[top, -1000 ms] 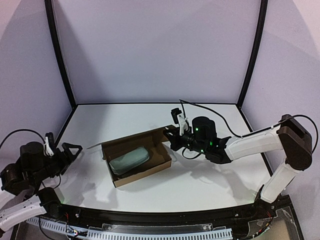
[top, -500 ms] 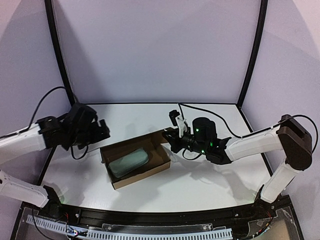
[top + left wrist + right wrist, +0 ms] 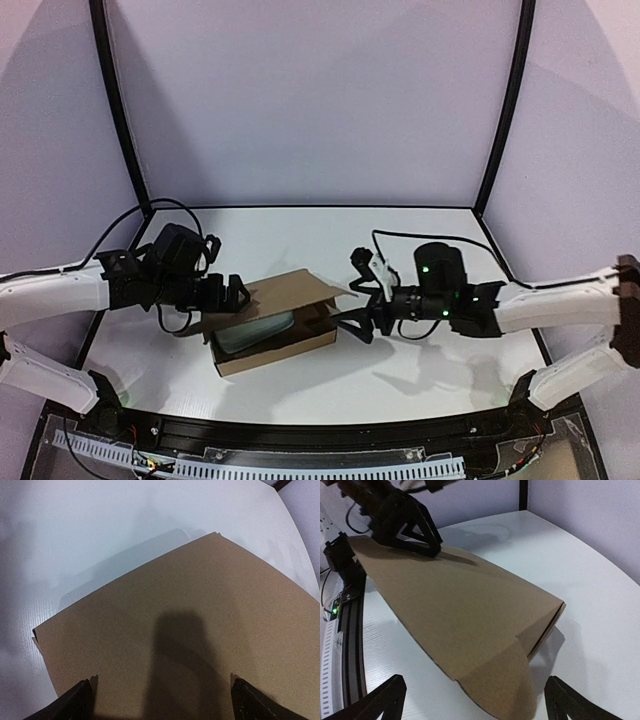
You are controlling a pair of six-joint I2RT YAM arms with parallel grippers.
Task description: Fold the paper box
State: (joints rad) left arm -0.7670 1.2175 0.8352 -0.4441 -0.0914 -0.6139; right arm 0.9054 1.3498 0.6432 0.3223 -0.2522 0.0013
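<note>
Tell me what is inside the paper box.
A pale green-grey case lies inside the paper box, seen through the gap at the front. The brown lid flap hangs over the rest, so the case's far side and the box floor are hidden.

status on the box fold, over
Left end effector open over paper box lid; right end effector open beside it. Lid angled over, not shut. Green-grey case inside.

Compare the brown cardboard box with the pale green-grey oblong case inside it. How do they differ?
Colour: the brown cardboard box is plain brown, the pale green-grey oblong case far paler. Size: the box is much larger and holds the case. State: the box's lid flap leans over the opening, half shut; the case lies flat, partly hidden beneath. Both are oblong.
</note>
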